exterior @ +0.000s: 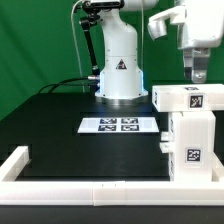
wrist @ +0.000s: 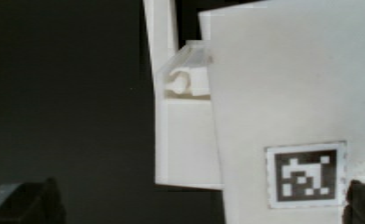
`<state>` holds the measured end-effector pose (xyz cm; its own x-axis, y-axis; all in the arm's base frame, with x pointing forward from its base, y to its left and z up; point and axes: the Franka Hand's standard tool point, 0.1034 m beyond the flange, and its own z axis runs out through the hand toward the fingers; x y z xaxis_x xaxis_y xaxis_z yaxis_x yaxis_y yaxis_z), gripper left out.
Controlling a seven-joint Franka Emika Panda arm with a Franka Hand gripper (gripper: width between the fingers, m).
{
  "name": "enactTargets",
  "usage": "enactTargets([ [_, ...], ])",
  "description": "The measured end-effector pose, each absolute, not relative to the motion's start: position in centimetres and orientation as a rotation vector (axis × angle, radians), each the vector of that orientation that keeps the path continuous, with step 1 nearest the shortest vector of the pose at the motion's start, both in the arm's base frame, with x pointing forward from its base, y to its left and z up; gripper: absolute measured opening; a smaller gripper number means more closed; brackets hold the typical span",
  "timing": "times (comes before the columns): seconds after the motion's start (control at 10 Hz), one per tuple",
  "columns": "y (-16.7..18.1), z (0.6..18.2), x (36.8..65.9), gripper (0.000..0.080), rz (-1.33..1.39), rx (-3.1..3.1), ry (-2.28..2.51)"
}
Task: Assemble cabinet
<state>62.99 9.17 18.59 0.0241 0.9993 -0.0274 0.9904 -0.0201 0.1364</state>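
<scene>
Green curtain backs a black bench (exterior: 60, 120) edged by a low white border rail (exterior: 60, 188), with the robot's white base at the far edge. On the evidence of these views, assembly is under way: the cabinet parts stand stacked, one white piece on top of another.

Those parts sit along the bench's edge on the exterior view's right. One tagged cabinet block (exterior: 186, 99) lies on top of a taller cabinet piece (exterior: 191, 145) with its own square tag, which stands near the front rail. Both are plain matte white plastic with black-and-white tags; the wrist view shows flat white panels (wrist: 250, 100) with a tag low on one face and a small notch or bracket on an edge.

Above the upper block, the gripper (exterior: 200, 68) hangs with its jaws spread wide, grasping nothing.

Near mid-bench lies the marker board (exterior: 118, 125).
</scene>
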Motion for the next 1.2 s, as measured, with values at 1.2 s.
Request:
enactTargets([
  [1.2, 9.3, 15.3, 59.7, 0.0797, 0.024, 2.091, 2.191],
])
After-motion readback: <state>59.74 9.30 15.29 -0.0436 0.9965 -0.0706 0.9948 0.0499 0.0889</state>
